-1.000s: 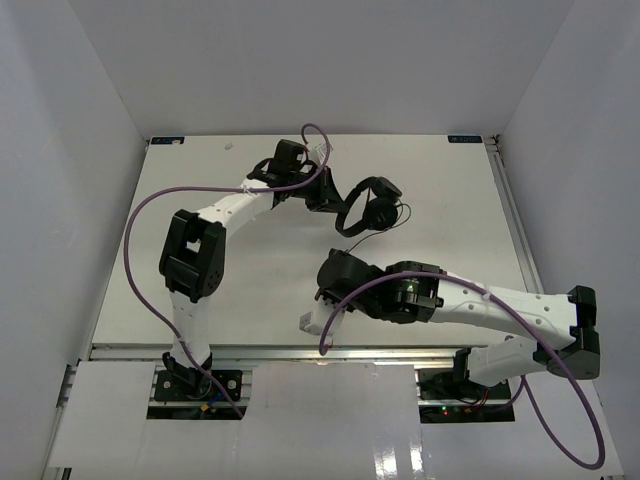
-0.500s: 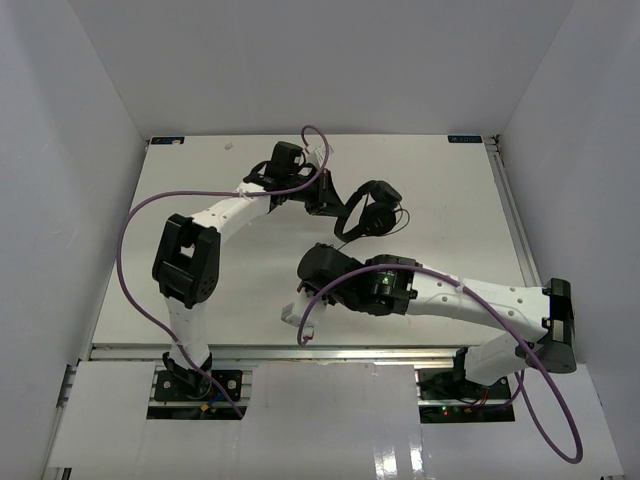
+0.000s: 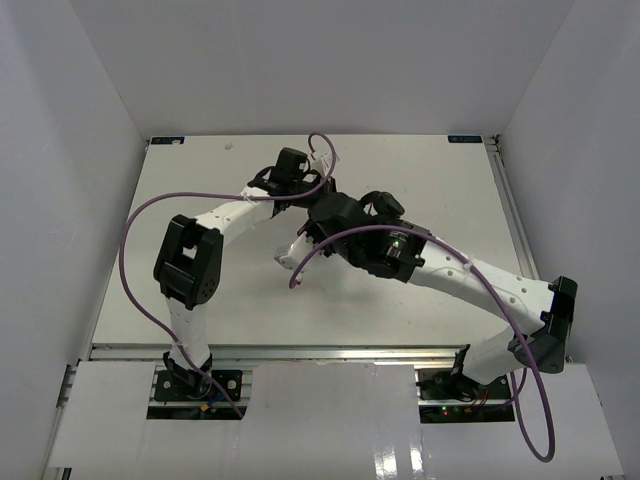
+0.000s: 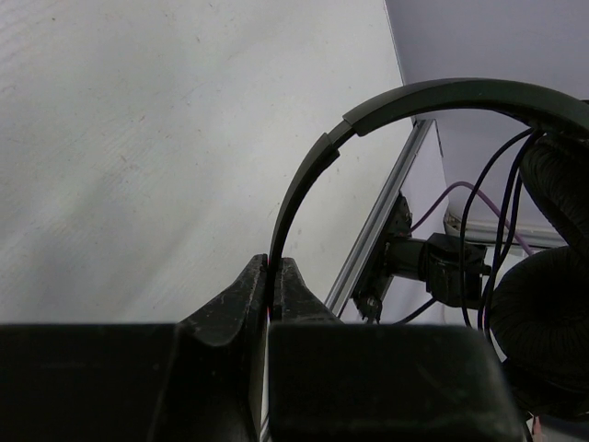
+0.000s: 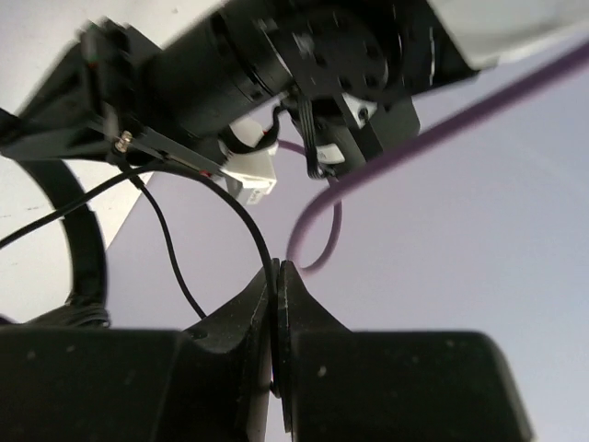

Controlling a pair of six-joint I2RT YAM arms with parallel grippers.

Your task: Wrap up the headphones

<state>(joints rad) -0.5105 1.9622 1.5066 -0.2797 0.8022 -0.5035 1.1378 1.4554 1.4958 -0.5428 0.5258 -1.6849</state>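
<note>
The black headphones (image 3: 386,204) are held up at the back middle of the table, mostly hidden under my right arm in the top view. In the left wrist view my left gripper (image 4: 272,268) is shut on the thin headband (image 4: 433,94), with the padded earcups (image 4: 543,304) hanging at the right. In the right wrist view my right gripper (image 5: 276,269) is shut on the thin black cord (image 5: 230,198), which loops up from the fingers. In the top view the left gripper (image 3: 306,193) and right gripper (image 3: 323,207) are close together.
Thick purple robot cables (image 3: 135,220) loop off both arms; one (image 3: 300,265) hangs under the right wrist. The left arm's wrist (image 5: 276,64) fills the top of the right wrist view. Grey walls surround the white table (image 3: 200,290); a metal rail (image 3: 510,220) runs along its right edge.
My right arm has swung from the front middle of the table back and up to the headphones, its gripper now beside the left gripper. The left arm has barely moved.
</note>
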